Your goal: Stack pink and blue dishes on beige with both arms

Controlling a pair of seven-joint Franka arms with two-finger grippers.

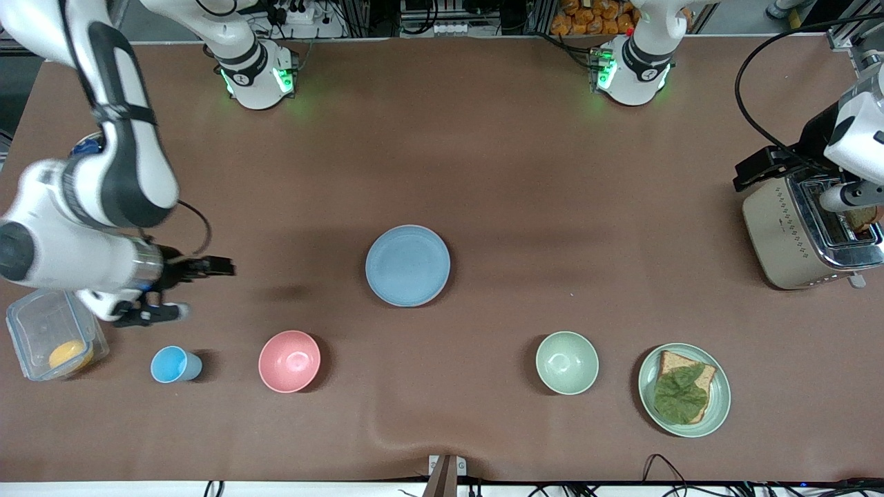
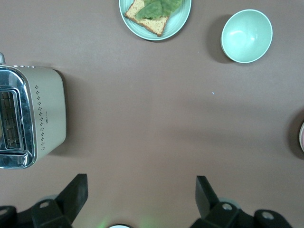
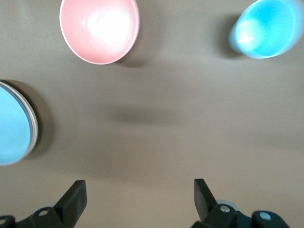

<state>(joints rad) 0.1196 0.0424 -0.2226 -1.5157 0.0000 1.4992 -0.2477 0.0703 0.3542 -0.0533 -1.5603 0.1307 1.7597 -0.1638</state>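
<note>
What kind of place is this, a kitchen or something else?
Probably a robotics lab set up like a kitchen: two robot arms bolted to a brown-covered table, cables along its edges, and breakfast props such as a toaster, a blue plate and toast with a leaf.

The light blue round matte plate [image 1: 407, 265] is covering whatever lies under it; only a pale rim is peeking out beneath it in the right wrist view [image 3: 32, 124]. The left arm's gripper is being cut off at the frame edge over the beige metal toaster [image 1: 808, 231].
</note>
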